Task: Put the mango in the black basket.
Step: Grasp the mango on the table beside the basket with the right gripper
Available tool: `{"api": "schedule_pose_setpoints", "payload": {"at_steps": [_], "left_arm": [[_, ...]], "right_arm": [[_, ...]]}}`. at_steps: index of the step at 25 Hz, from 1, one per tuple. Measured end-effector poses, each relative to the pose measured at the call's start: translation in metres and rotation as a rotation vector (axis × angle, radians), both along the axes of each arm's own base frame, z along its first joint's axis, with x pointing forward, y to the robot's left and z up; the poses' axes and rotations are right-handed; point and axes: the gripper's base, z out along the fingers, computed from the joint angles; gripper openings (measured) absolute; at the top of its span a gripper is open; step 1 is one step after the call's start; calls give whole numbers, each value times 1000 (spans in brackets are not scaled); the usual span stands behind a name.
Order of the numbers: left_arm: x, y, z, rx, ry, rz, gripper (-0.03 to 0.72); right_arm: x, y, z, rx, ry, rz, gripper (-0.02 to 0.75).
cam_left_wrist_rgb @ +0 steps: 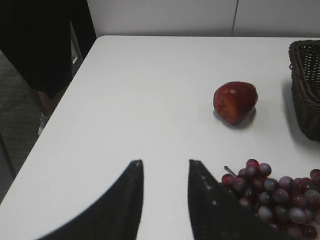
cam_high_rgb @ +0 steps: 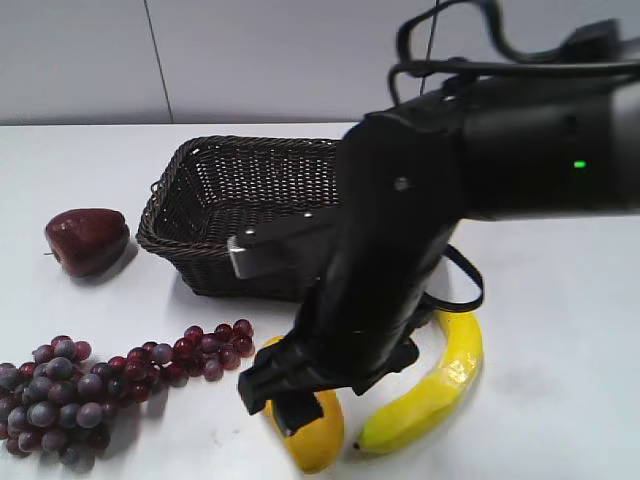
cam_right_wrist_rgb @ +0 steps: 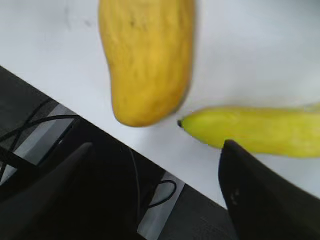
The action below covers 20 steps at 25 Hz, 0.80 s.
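The mango (cam_high_rgb: 318,440) is orange-yellow and lies on the white table near the front edge, partly hidden by my right arm. In the right wrist view the mango (cam_right_wrist_rgb: 145,60) lies just beyond my right gripper (cam_right_wrist_rgb: 157,150), which is open and empty over the table's front edge. In the exterior view this gripper (cam_high_rgb: 290,400) hangs just above the mango's near end. The black basket (cam_high_rgb: 215,190) stands behind, looks empty, and also shows in the left wrist view (cam_left_wrist_rgb: 305,85). My left gripper (cam_left_wrist_rgb: 165,165) is open and empty above bare table, left of the grapes.
A yellow banana (cam_high_rgb: 430,385) lies right of the mango, close beside it (cam_right_wrist_rgb: 255,130). A bunch of dark red grapes (cam_high_rgb: 90,385) lies front left (cam_left_wrist_rgb: 272,197). A dark red apple (cam_high_rgb: 88,240) sits left of the basket (cam_left_wrist_rgb: 235,101). Cables hang below the table edge.
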Motion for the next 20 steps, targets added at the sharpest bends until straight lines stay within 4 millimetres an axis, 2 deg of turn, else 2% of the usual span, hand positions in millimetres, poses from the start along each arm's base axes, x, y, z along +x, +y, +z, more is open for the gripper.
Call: {"api": "schedule_pose_setpoints", "payload": {"at_steps": [2, 6, 12, 20], "left_arm": [[0, 0, 0, 0, 0, 0, 240], [0, 0, 0, 0, 0, 0, 240], [0, 0, 0, 0, 0, 0, 240], [0, 0, 0, 0, 0, 0, 240]], "right_arm": [[7, 14, -10, -9, 10, 2, 575], [18, 28, -22, -33, 27, 6, 575], [23, 34, -32, -54, 42, 8, 622], [22, 33, -47, -101, 85, -10, 630]]}}
